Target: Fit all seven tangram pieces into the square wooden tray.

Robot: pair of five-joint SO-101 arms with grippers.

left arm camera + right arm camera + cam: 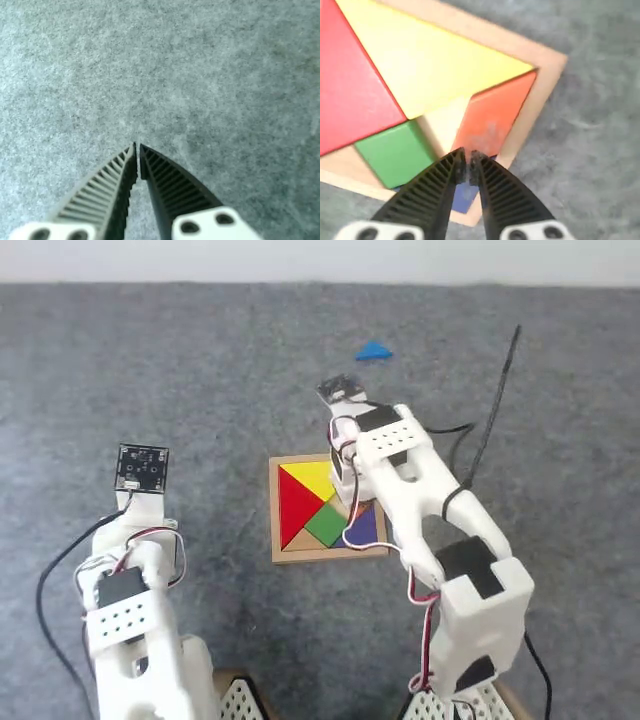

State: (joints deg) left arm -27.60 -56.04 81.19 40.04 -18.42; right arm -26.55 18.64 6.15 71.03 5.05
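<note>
the right gripper (465,156) is held closed, ribbed tips over the orange piece (495,117) in the square wooden tray (547,82); a blue triangle (373,351) is seen well apart on fuzzy grey carpet (200,75), above which the left gripper (137,147) is pinched together

A grey felt-covered table (150,360) is carrying everything. A square wooden tray (274,510) is sitting flat on it near the middle. A small blue triangular piece (374,351) is lying directly on the felt, well apart from the tray, toward the table's far edge.
</note>
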